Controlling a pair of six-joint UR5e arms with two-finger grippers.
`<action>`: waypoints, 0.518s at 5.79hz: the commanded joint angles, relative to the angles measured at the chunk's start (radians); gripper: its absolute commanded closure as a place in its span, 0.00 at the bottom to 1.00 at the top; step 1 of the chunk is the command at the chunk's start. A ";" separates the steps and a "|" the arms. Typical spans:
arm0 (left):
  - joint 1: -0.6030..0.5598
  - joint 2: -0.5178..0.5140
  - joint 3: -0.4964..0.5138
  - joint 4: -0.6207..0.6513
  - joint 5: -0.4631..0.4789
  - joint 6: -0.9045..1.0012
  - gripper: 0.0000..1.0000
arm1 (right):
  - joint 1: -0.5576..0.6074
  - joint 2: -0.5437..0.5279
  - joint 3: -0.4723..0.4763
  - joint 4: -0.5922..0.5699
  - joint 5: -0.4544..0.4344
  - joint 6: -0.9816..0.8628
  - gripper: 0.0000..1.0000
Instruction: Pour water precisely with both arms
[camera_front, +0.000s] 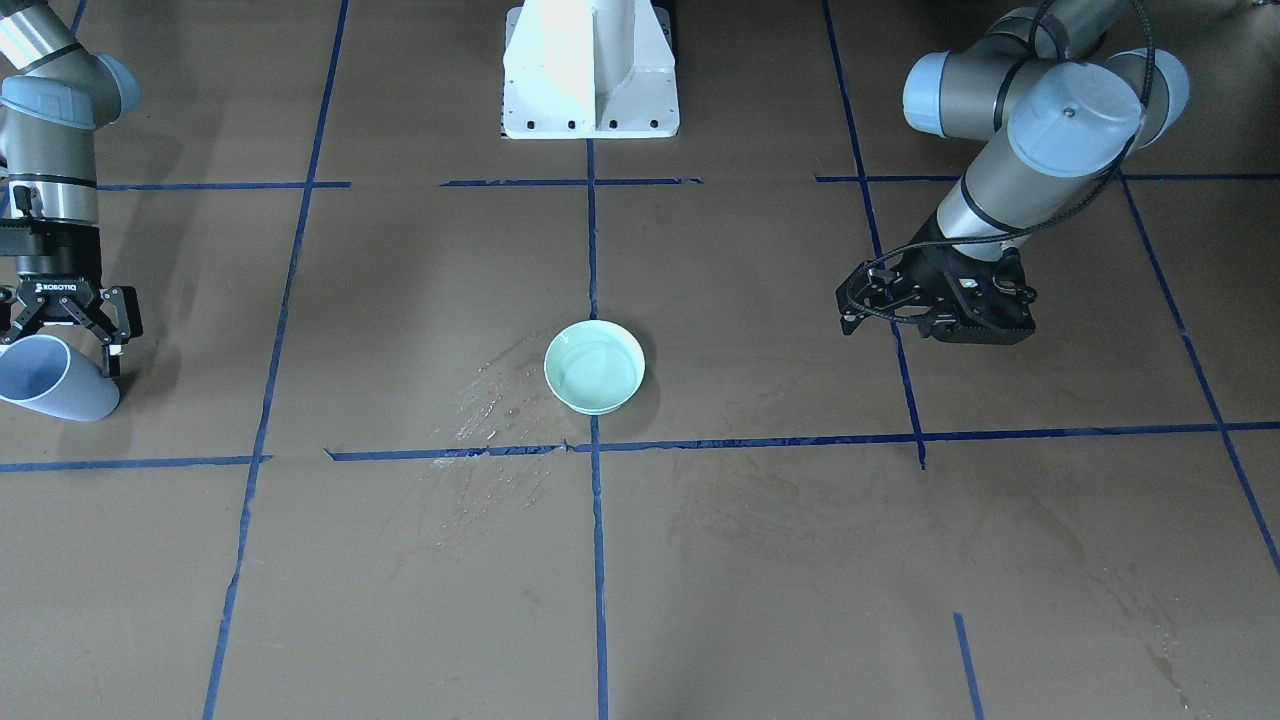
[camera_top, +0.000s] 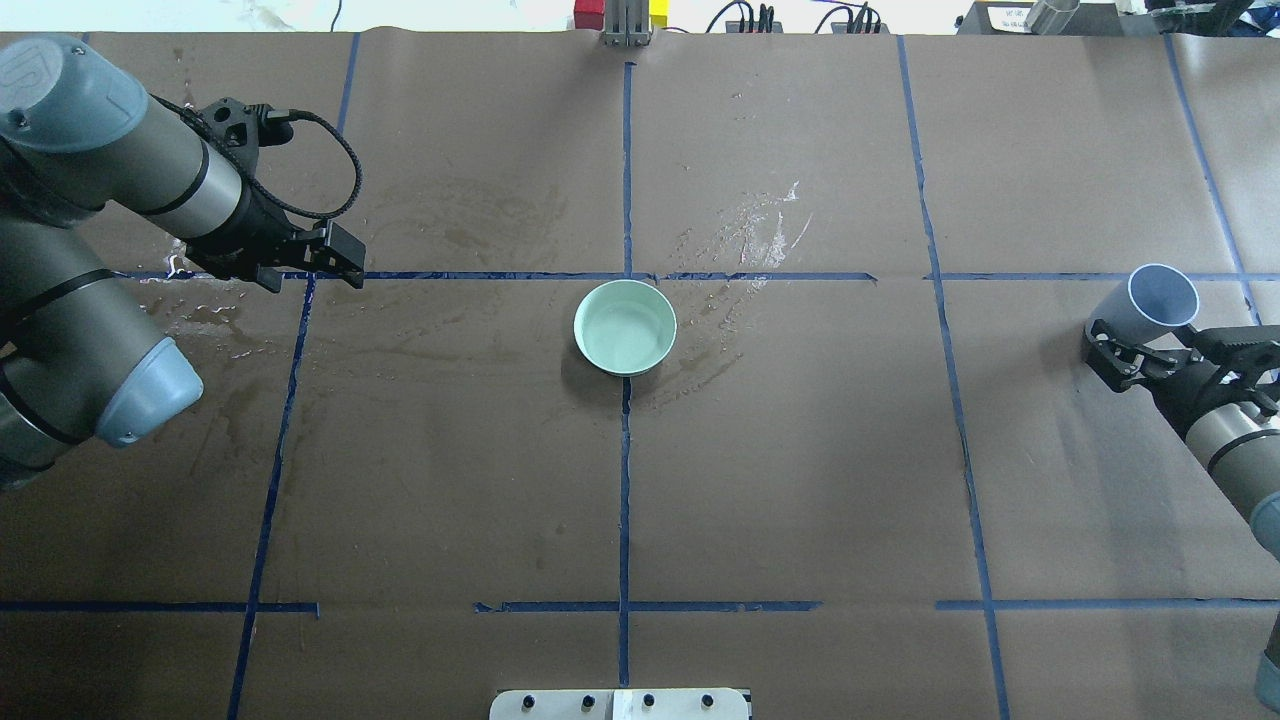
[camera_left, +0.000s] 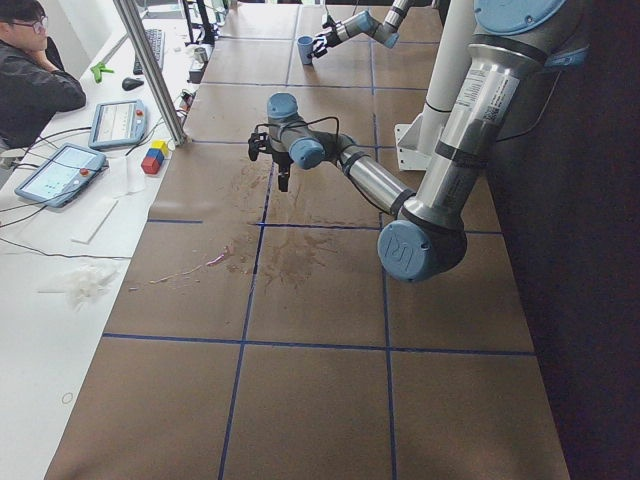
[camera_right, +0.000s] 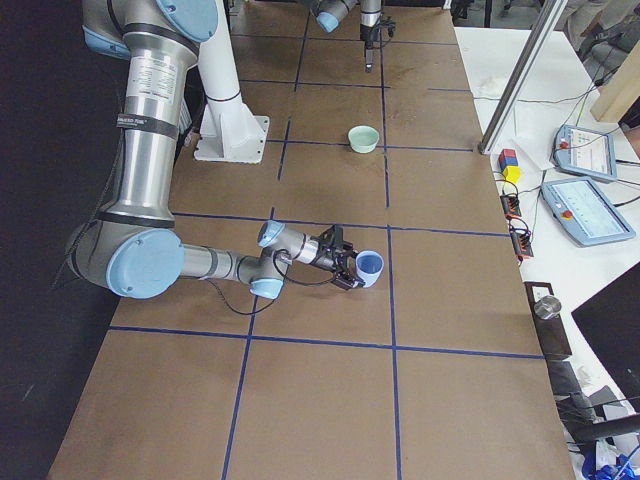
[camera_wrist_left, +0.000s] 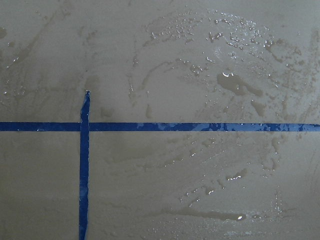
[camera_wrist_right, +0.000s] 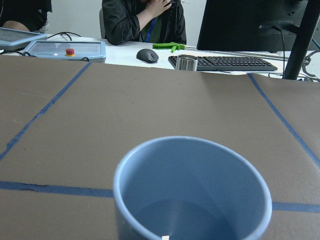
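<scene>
"ROBOTIQ", small but legible, on right end effector body; "UR" apparently on left arm joint cap.

A thin layer of clear water is lying in the pale green bowl at frame centre. The right arm has its open gripper around an upright blue cup at the overhead view's right edge; the left arm is reaching in at upper left.

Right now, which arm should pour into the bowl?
Right. Its gripper is already open around the blue cup, off to the side of the bowl. The left gripper holds nothing.
</scene>
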 joint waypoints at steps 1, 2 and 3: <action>0.000 0.000 0.000 0.000 0.000 0.000 0.00 | 0.000 0.001 -0.001 -0.004 -0.012 0.000 0.00; 0.000 0.000 0.000 0.000 0.000 0.001 0.00 | 0.000 0.001 -0.001 -0.005 -0.024 0.000 0.00; 0.000 0.000 0.000 0.000 0.000 0.001 0.00 | 0.004 0.031 -0.005 -0.010 -0.029 -0.002 0.00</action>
